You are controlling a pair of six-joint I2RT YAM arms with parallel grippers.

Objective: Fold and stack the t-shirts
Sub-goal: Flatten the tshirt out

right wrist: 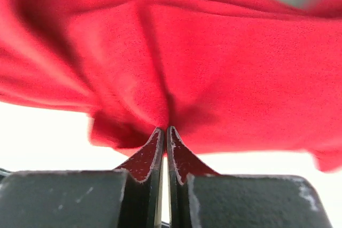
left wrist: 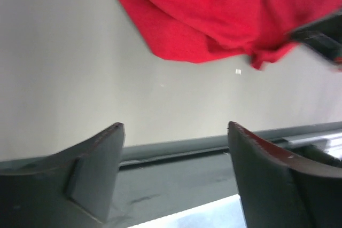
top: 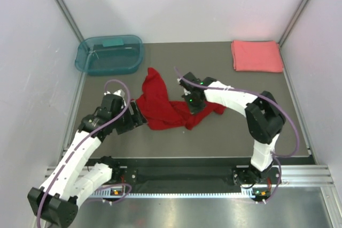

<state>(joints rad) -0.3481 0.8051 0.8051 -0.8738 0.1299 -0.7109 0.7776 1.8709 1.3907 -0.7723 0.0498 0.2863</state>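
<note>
The deep red t-shirt (top: 160,105) lies crumpled mid-table, its long axis running from far-left to near-right. The right gripper (right wrist: 165,131) pinches a fold at its right part. The left gripper (left wrist: 176,129), jaws wide and empty, stands just left of the cloth, nearest its free edge.

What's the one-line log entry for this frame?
left gripper: open, empty | right gripper: shut on red shirt | coral shirt: folded, far right corner

tub (top: 115,63) far left | folded shirt (top: 256,56) far right | crumpled shirt (top: 159,102) centre, between left gripper (top: 140,115) and right gripper (top: 192,104)
</note>
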